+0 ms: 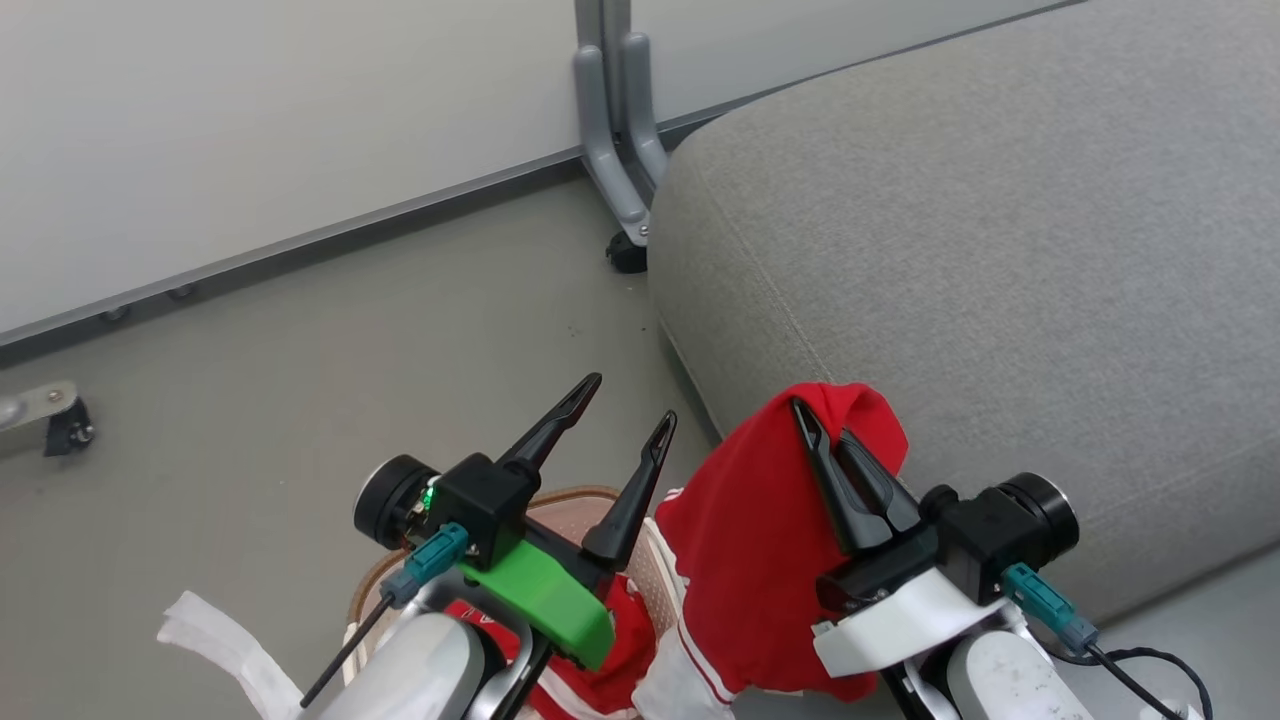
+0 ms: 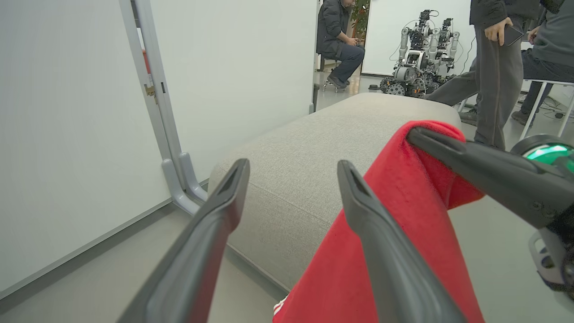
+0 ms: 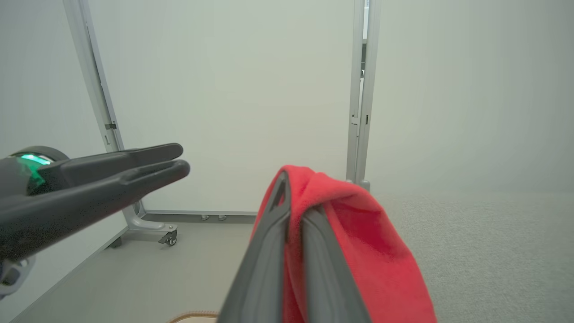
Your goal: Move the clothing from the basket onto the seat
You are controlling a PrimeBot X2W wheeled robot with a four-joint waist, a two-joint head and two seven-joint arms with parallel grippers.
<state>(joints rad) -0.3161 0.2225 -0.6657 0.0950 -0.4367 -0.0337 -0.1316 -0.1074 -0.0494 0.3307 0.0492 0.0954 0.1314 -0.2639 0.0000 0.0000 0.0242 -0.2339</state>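
As the basket (image 1: 575, 495) holds clothing (image 1: 628, 625), right end effector (image 1: 820, 420) grips a garment (image 1: 750, 540), left end effector (image 1: 632, 397) open.

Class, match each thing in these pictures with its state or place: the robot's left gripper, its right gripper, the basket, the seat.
Column one:
1 left gripper
2 right gripper
3 basket
4 seat

Column two:
A jaws shut on the red garment
B grey upholstery, at the right of the head view
C jaws open, holding nothing
D on the floor, brown rim

Pairs: 1-C, 2-A, 3-D, 4-B
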